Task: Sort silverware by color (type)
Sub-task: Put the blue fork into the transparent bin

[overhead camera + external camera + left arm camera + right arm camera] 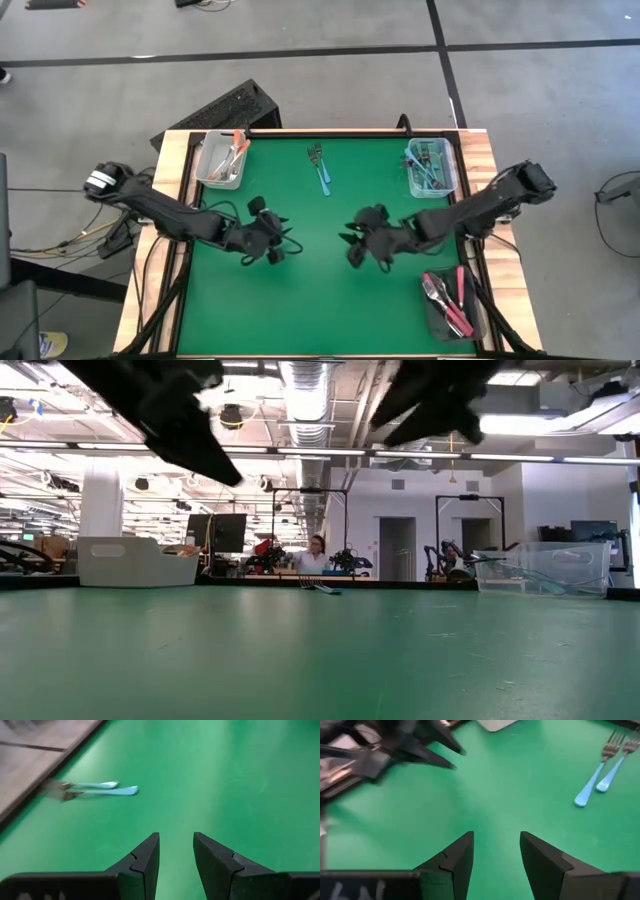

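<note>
Two light-blue-handled forks (319, 168) lie side by side flat on the green mat near its far edge; they show as forks (97, 789) in the left wrist view and forks (602, 772) in the right wrist view. My left gripper (275, 240) hovers open over the mat's middle left, nothing between its fingers (176, 851). My right gripper (358, 243) hovers open at the middle right, also holding nothing (496, 851). Both are above the mat and well short of the forks.
A white bin (222, 160) with orange-handled forks stands at the far left corner. A clear bin (432, 167) with blue-handled forks stands at the far right. A dark bin (452, 303) with pink-red-handled forks sits at the near right. Bare mat lies between the arms.
</note>
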